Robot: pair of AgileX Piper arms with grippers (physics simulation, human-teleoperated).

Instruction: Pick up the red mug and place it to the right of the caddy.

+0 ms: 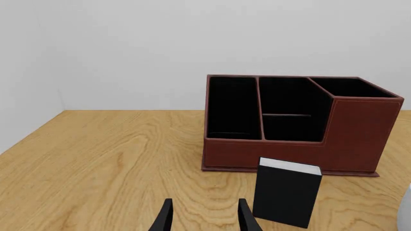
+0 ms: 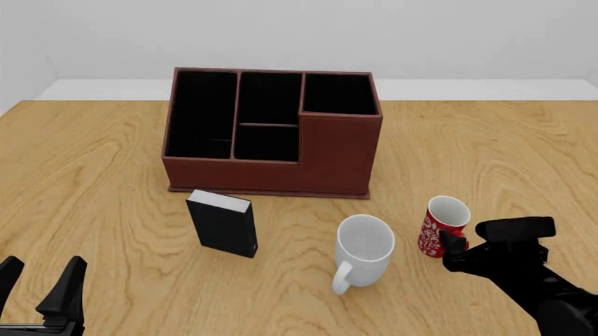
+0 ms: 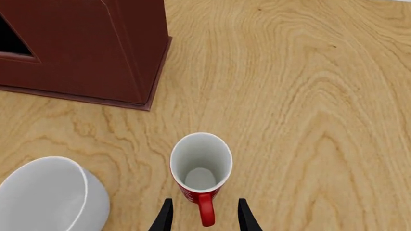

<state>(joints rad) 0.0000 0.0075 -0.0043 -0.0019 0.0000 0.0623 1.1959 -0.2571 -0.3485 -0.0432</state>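
Note:
The red mug [image 2: 441, 225] stands upright on the table, in front of the caddy's [image 2: 337, 154] right corner and apart from it. In the right wrist view the mug [image 3: 200, 166] shows its white inside, with its red handle [image 3: 205, 215] pointing toward the gripper. My right gripper [image 3: 205, 217] is open, with its two fingers on either side of the handle and not closed on it. In the front view it [image 2: 464, 245] sits just right of the mug. My left gripper [image 2: 39, 283] is open and empty at the near left. The caddy [image 1: 359, 130] also shows in the left wrist view.
A larger white mug [image 2: 365, 248] stands just left of the red mug and shows in the right wrist view [image 3: 48, 197]. A small black box [image 2: 223, 224] stands upright in front of the caddy's left part. The caddy's corner [image 3: 96, 53] is beyond the red mug.

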